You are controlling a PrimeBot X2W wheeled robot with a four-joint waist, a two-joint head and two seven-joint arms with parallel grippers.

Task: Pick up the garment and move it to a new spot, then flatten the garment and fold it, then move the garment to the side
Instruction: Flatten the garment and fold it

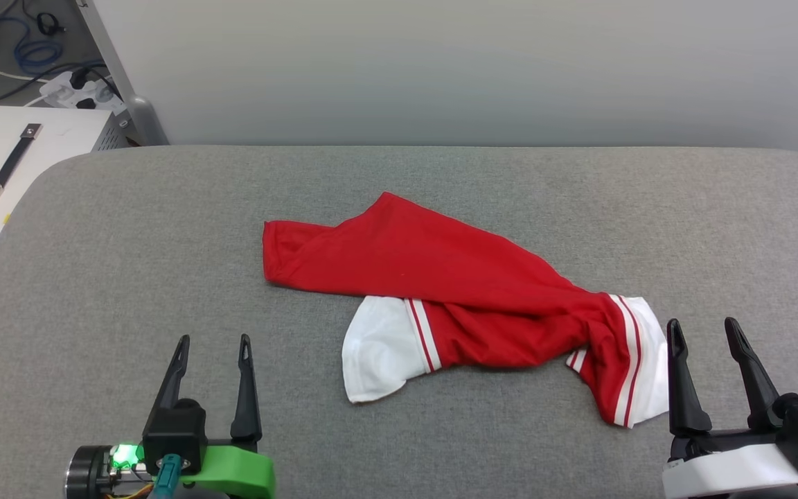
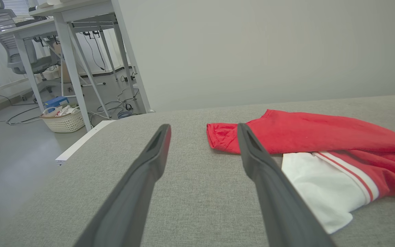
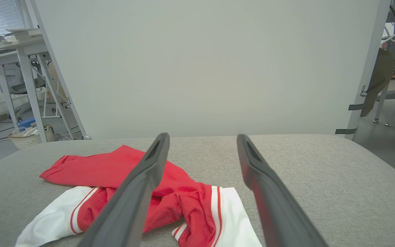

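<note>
Grey padded table (image 1: 94,242): crumpled jersey (image 1: 440,277) just left of right gripper (image 1: 702,321), ahead-right of left gripper (image 1: 215,337), both spread, empty; I'd pinch red bulk.

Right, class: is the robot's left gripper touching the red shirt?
Apart. The head view shows a stretch of bare grey table between the open left gripper and the shirt.
</note>
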